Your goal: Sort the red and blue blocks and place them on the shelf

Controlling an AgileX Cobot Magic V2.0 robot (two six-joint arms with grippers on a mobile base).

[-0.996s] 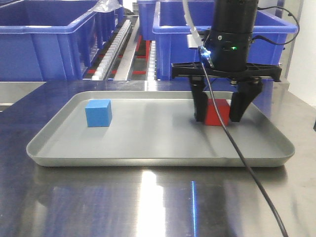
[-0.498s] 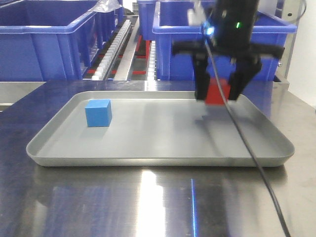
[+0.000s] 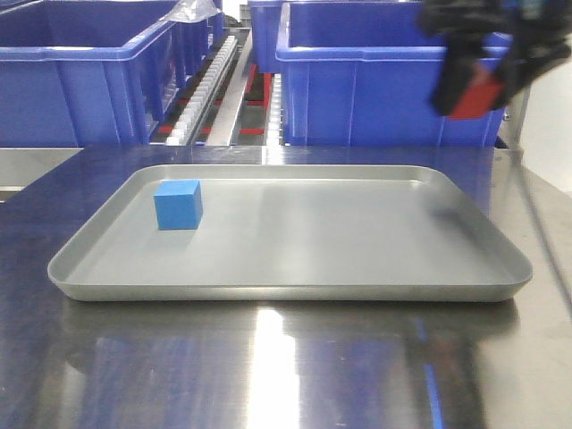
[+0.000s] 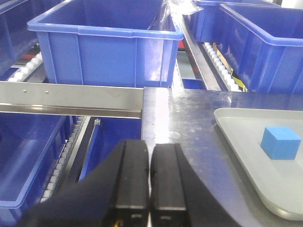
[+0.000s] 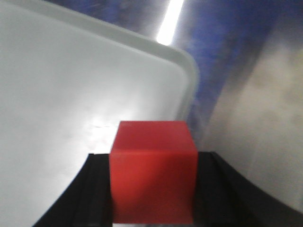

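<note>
We are clamping our right tool (image 3: 476, 88) on the red block (image 5: 152, 175). We are holding our left tool (image 4: 150, 179) together, the blue block (image 4: 280, 142) lying ahead-right.

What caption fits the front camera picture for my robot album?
The right end effector holds the red block up in the air while the blue block sits on the grey tray.

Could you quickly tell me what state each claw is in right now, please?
Left claw: closed, holding nothing.
Right claw: closed on the small matte red cube.
</note>
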